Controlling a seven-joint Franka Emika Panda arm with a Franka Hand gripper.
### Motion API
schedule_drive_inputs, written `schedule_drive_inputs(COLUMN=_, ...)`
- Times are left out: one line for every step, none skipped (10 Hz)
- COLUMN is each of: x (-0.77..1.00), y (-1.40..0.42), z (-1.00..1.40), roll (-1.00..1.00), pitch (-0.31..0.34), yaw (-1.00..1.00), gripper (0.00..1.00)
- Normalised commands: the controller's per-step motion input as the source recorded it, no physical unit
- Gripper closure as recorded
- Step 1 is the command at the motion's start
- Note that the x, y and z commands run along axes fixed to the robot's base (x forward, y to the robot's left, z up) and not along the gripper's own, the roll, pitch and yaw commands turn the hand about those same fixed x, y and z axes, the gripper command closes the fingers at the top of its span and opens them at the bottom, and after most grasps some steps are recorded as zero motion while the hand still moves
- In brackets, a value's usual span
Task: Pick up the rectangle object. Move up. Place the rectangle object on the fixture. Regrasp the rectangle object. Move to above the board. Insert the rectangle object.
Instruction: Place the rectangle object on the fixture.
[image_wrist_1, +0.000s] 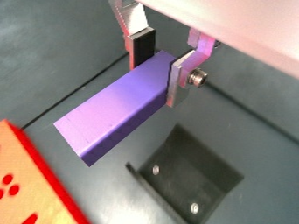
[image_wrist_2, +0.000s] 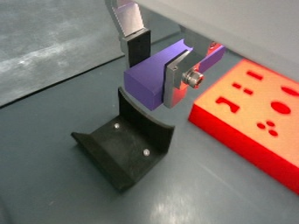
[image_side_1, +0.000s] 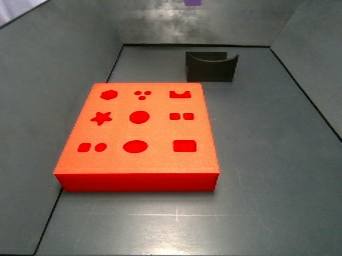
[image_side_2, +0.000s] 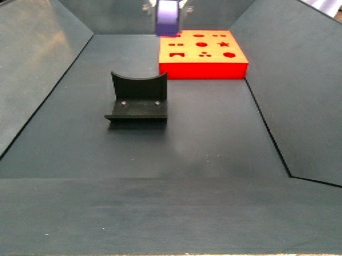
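The purple rectangle object (image_wrist_1: 111, 114) hangs in the air, and my gripper (image_wrist_1: 160, 72) is shut on one end of it, a dark pad on one side and a silver plate on the other. In a wrist view the block (image_wrist_2: 149, 80) sits just above the upright back of the dark fixture (image_wrist_2: 122, 149), apart from it. In a side view the block (image_side_2: 168, 18) shows at the upper edge, high over the floor and between the fixture (image_side_2: 136, 98) and the red board (image_side_2: 203, 55). Most of the gripper is cut off in both side views.
The board (image_side_1: 140, 135) lies flat mid-floor with several cut-out shapes in its top. The fixture (image_side_1: 211, 66) stands beyond it near the back wall. Sloped dark walls close in the floor on all sides.
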Motion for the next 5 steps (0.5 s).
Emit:
schedule_drive_inputs(x=0.88, y=0.07, z=-0.12, roll=-1.00, pitch=0.217, yaw=0.00, gripper=1.00)
schedule_drive_inputs(x=0.82, y=0.07, z=-0.09, roll=-1.00, pitch=0.229, yaw=-0.01, gripper=1.00)
schedule_drive_inputs(x=0.70, y=0.06, z=-0.06, roll=-0.97, pitch=0.232, yaw=-0.05, gripper=1.00)
schedule_drive_inputs(x=0.58, y=0.05, z=-0.03, roll=-0.74, pitch=0.197, yaw=-0.09, gripper=1.00)
schedule_drive_inputs(x=0.49, y=0.05, z=-0.02, roll=-0.57, pitch=0.165, yaw=-0.10, gripper=1.00)
